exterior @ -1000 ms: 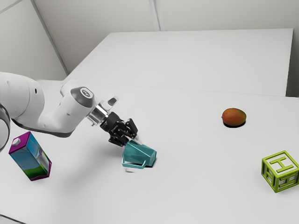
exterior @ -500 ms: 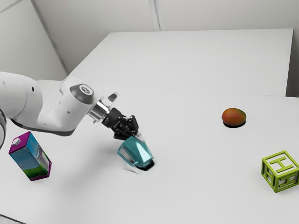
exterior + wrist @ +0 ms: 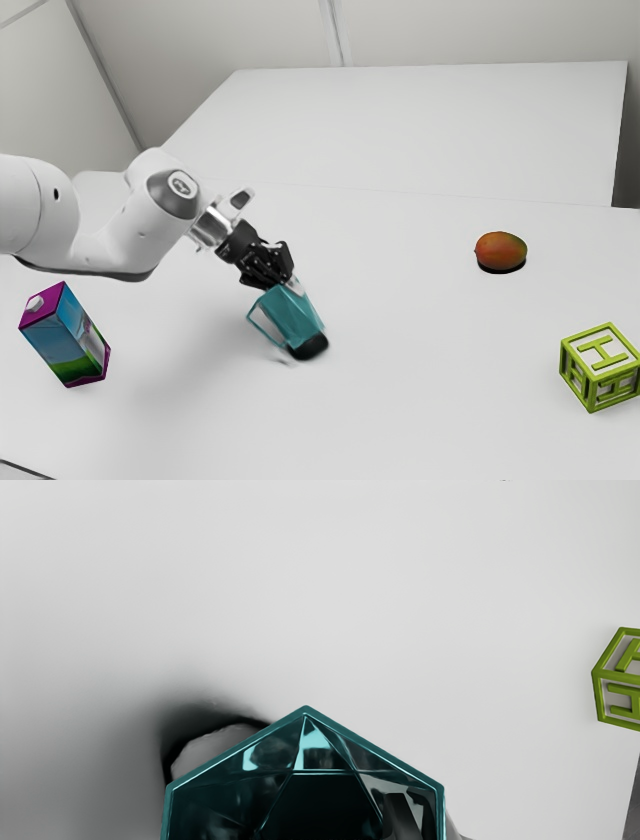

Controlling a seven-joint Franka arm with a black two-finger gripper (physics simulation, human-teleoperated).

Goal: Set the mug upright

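At the near middle of a white table [image 3: 430,410], a teal mug [image 3: 297,315] tilts, mouth up toward the black gripper [image 3: 284,284], whose fingers are clamped on its wall. The exterior view shows its handle [image 3: 262,327], a drink carton [image 3: 65,335] at the exterior view's left and a mango [image 3: 500,250] at the far right; the wrist view looks through the rim [image 3: 306,710] into the faceted interior [image 3: 320,805]. Both take in a green-framed letter block [image 3: 600,367], near right. Soft shadow darkens the smooth surface by the mug; pale walls [image 3: 470,30] rise beyond.
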